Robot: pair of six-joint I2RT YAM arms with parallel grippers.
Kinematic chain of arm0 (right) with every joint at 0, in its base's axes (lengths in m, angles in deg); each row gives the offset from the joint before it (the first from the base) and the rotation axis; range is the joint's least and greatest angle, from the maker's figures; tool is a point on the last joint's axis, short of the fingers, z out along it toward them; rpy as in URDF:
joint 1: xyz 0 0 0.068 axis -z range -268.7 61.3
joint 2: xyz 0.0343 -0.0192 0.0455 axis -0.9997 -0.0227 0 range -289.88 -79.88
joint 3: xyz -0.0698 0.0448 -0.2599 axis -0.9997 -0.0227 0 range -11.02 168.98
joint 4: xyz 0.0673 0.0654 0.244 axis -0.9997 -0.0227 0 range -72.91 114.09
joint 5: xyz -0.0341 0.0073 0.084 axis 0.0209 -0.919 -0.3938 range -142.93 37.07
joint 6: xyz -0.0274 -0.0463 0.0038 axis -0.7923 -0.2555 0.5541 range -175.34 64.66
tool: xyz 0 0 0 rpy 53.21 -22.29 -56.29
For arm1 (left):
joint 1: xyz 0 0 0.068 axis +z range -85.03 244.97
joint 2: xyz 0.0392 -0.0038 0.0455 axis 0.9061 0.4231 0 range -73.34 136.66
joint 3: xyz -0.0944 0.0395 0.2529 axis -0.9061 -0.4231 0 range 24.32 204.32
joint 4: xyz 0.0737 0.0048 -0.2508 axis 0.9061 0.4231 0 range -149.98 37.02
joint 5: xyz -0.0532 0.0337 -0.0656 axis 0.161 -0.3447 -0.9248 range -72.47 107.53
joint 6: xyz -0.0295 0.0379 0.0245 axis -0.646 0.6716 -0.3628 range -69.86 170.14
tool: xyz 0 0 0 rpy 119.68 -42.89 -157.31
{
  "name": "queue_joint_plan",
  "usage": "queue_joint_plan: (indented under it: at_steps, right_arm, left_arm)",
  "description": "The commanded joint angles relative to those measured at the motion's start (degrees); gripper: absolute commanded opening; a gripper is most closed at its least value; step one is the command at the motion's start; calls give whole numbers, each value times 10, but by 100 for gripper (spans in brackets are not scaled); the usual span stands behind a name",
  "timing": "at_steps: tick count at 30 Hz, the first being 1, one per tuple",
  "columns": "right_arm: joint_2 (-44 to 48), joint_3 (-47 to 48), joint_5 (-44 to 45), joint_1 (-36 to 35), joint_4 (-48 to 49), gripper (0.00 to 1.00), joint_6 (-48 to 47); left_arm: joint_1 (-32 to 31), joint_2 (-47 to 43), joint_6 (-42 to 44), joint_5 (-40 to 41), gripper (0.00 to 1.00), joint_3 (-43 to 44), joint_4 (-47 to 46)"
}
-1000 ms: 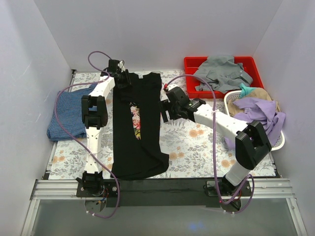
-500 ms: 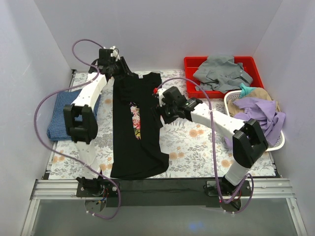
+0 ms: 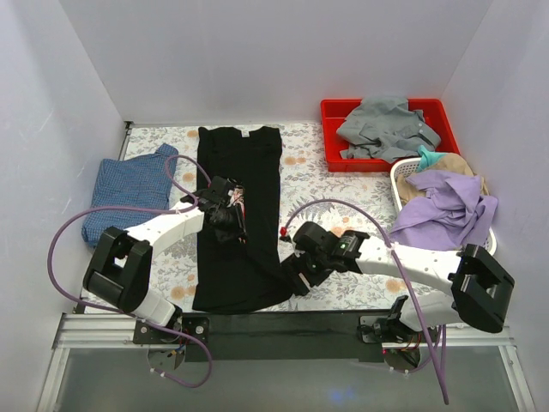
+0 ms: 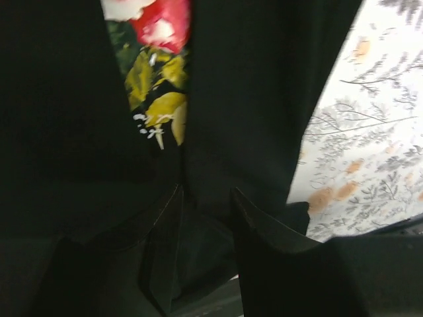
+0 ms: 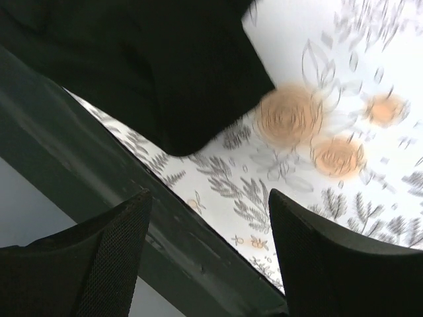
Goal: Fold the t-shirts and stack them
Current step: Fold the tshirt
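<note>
The black t-shirt [image 3: 233, 275] lies flat on the flowered table cover [image 3: 317, 172], folded lengthwise into a long narrow strip that runs from the far edge to the near edge, collar at the far end. The blue t-shirt [image 3: 129, 193] is a rumpled folded bundle at the left side of the table, just beside the black one and not stacked on it. The left gripper [image 3: 230, 219] is low over the middle of the black strip. In its wrist view the left gripper [image 4: 206, 191] has only a narrow gap between its dark fingers [image 4: 165, 251], with black cloth and the rose print [image 4: 155, 26] right under them; we cannot tell if it is pinching cloth or just resting on it. The right gripper [image 3: 292, 275] sits at the near right corner of the black t-shirt. In its wrist view the right gripper [image 5: 210, 198] is spread wide with nothing between the fingers [image 5: 99, 257], the shirt corner [image 5: 185, 79] is ahead of them, and the dark front rail [image 5: 79, 152] is to one side. At far right we see a red bin [image 3: 330, 137] holding grey clothes [image 3: 382, 129], and nearer, a white basket [image 3: 403, 176] with purple clothes [image 3: 446, 206].
</note>
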Motion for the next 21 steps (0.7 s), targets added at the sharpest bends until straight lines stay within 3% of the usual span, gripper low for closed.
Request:
queue_joint_plan:
  at_steps: [1, 8, 14, 21]
  right_arm:
    - [41, -49, 29, -8, 55, 77, 71]
    - [98, -145, 41, 3, 209, 78, 148]
    - [113, -221, -61, 21, 358, 78, 218]
    - [89, -247, -100, 14, 420, 77, 251]
  left_arm:
    - [-2, -47, -27, 29, 33, -25, -26]
    - [-3, -61, -23, 64, 33, -47, -27]
    - [-2, -68, -20, 87, 33, -58, -31]
    - [-2, -77, -15, 94, 33, -56, -35]
